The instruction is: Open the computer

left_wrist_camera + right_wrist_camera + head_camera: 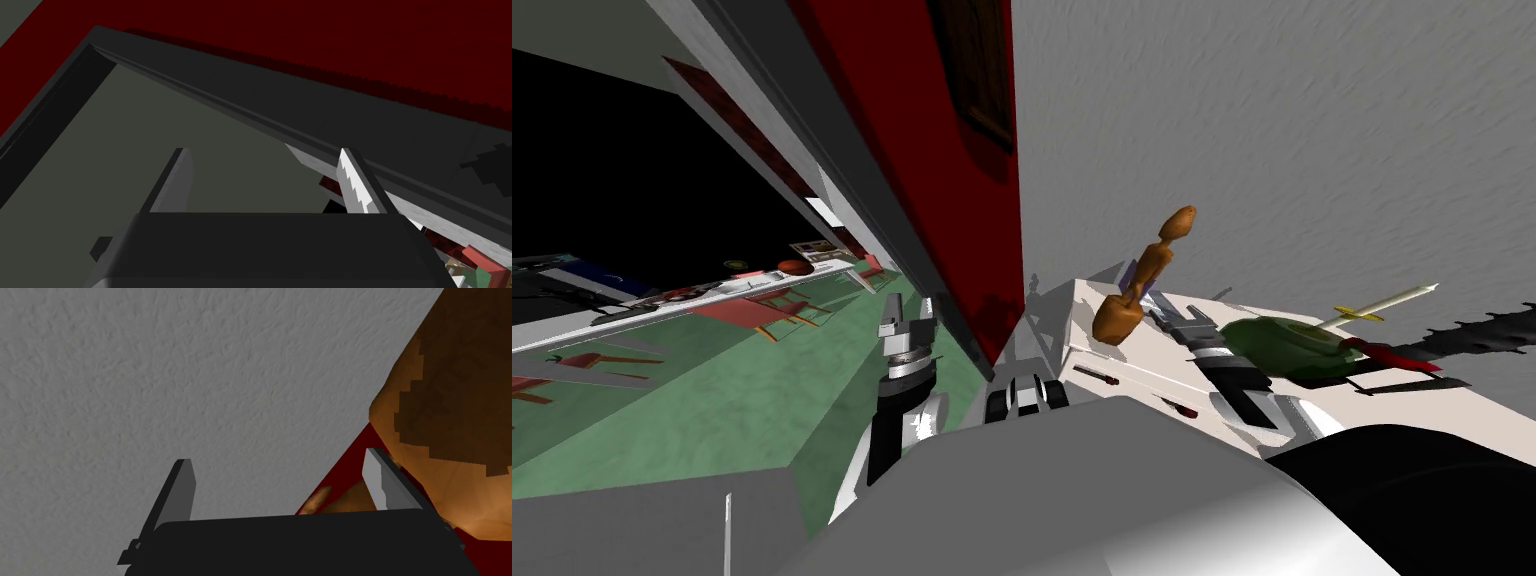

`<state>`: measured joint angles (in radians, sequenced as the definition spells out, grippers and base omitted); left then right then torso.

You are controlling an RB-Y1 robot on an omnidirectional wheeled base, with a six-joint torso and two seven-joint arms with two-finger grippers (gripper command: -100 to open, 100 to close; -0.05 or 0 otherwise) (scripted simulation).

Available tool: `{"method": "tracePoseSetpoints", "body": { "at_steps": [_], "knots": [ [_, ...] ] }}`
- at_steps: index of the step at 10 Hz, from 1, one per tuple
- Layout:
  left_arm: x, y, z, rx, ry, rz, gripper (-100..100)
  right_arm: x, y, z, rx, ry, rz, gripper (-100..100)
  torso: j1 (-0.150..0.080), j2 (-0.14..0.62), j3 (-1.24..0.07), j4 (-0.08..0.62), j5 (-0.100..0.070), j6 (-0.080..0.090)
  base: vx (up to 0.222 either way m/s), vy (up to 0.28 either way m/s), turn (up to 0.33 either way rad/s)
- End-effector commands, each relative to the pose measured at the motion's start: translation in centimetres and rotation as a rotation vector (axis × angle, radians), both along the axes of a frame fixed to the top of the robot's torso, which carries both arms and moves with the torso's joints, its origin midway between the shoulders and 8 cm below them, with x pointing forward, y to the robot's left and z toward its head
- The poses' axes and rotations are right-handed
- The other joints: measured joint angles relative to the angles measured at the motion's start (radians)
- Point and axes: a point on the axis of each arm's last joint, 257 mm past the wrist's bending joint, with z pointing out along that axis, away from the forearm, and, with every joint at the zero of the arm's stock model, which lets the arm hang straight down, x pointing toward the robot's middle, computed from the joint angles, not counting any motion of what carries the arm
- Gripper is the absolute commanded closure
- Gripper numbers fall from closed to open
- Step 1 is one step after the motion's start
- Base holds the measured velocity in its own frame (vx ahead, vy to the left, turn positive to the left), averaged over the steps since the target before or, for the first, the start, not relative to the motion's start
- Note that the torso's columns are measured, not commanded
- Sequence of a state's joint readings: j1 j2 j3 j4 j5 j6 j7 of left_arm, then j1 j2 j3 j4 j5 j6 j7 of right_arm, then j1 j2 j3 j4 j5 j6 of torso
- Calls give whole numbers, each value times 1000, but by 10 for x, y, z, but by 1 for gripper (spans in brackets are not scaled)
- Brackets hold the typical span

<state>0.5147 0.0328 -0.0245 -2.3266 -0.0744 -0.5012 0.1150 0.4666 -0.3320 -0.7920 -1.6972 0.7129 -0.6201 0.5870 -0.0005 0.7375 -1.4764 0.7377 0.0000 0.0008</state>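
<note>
Far left of the spread right fingers (pixel 376 480) lies, perhaps, the computer (pixel 582 280).

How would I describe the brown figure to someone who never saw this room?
Find the grey wall right of the red wall; a white cabinet stands at its foot. On the cabinet's left end rises the brown figure, tall and knobbed, unlike the low green lump beside it.

A textured grey wall (pixel 1292 130) meets a deep red wall (pixel 912 150), with green floor (pixel 732 400), red chairs (pixel 774 312) and a black area (pixel 612 180) beyond.
</note>
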Motion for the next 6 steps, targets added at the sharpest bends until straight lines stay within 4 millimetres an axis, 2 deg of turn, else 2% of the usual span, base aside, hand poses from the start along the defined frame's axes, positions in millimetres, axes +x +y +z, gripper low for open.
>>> {"method": "tracePoseSetpoints", "body": {
  "at_steps": [1, 2, 3, 4, 5, 6],
  "knots": [
    [0, 0, 0, 0, 0, 0, 0, -16, -27, -8, -87, 70, -79, -100, -1, 1, 1, 0, -1, -1, 55, 40, 122],
    [0, 0, 0, 0, 0, 0, 0, -28, -50, -12, -142, 113, -141, -100, -1, 2, 2, 1, 0, 0, 61, 39, 181],
    [0, 0, 0, 0, 0, 0, 0, -28, -50, -14, -150, 123, -141, -100, 0, 1, 1, 1, 0, -1, 55, 27, 99],
    [0, 0, 0, 0, 0, 0, 0, -41, -73, -17, -204, 170, -202, -100, 0, 1, 1, 0, 0, 0, 64, 23, 217],
    [0, 0, 0, 0, 0, 0, 0, -41, -73, -19, -209, 176, -202, -100, 0, 0, 0, 0, 0, -1, 58, 10, 94],
    [0, 0, 0, 0, 0, 0, 0, -54, -94, -22, -262, 225, -261, -100, 0, 0, 0, 0, 0, 0, 63, 12, 219]
  ]
}}
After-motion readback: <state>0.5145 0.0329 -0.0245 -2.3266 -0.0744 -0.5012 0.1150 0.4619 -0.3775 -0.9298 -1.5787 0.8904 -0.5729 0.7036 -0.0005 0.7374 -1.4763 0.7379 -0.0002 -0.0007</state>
